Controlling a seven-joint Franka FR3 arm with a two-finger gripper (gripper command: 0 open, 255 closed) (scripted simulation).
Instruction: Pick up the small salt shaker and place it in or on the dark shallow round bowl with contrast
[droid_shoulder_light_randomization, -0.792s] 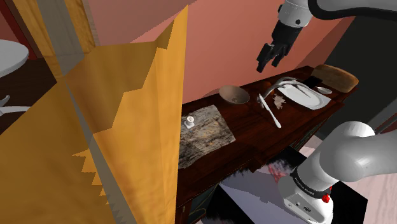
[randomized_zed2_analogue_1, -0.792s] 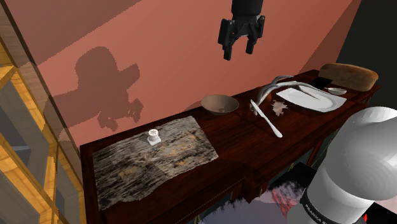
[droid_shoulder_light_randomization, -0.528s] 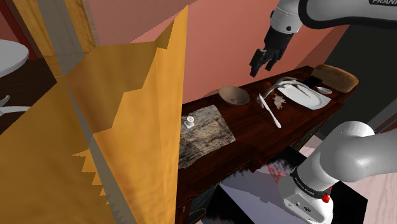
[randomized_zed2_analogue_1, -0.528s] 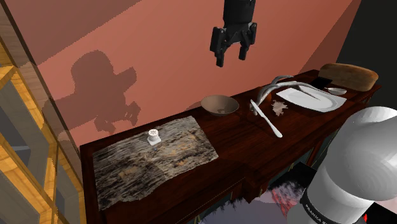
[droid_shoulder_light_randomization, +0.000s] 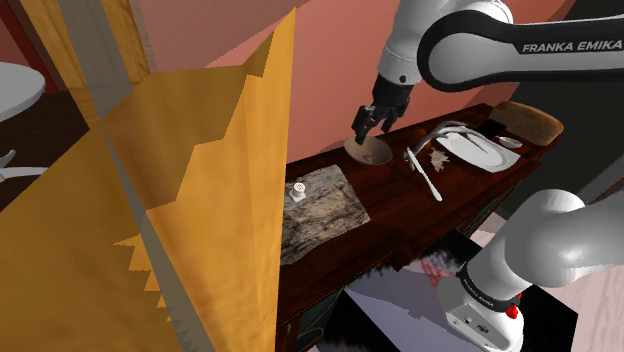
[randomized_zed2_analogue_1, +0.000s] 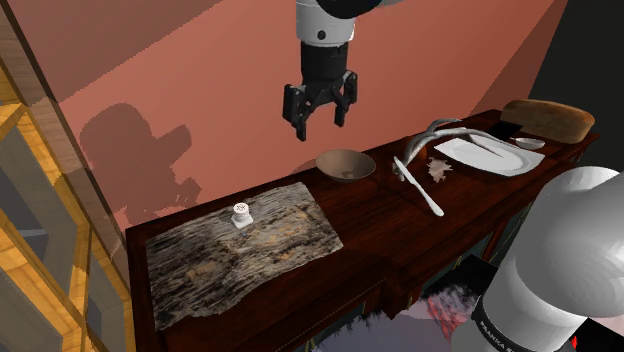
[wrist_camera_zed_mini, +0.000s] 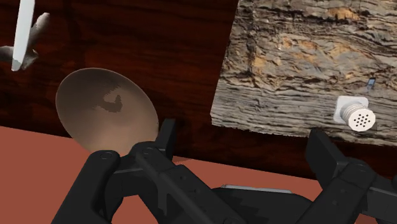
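A small white salt shaker (droid_shoulder_light_randomization: 297, 190) (randomized_zed2_analogue_1: 241, 214) (wrist_camera_zed_mini: 358, 115) stands upright on a rough bark-patterned mat (droid_shoulder_light_randomization: 325, 207) (randomized_zed2_analogue_1: 240, 255) (wrist_camera_zed_mini: 299, 63), near the mat's wall-side edge. The brown shallow bowl (droid_shoulder_light_randomization: 376, 153) (randomized_zed2_analogue_1: 345, 163) (wrist_camera_zed_mini: 107, 108) sits on the dark wooden table beside the mat. My gripper (droid_shoulder_light_randomization: 364, 126) (randomized_zed2_analogue_1: 319, 122) (wrist_camera_zed_mini: 245, 143) hangs open and empty in the air by the wall. It is above the bowl's wall-side rim, well to the side of the shaker.
A white knife (droid_shoulder_light_randomization: 426, 175) (randomized_zed2_analogue_1: 420, 188), a white plate (droid_shoulder_light_randomization: 476, 150) (randomized_zed2_analogue_1: 490, 155) and a brown loaf (droid_shoulder_light_randomization: 527, 120) (randomized_zed2_analogue_1: 548, 118) lie past the bowl. A pink wall (randomized_zed2_analogue_1: 200, 70) backs the table. A tall orange cabinet (droid_shoulder_light_randomization: 200, 180) stands past the mat end.
The gripper has come down and travelled along the wall from above the knife to above the bowl, staying open. Nothing on the table has moved.
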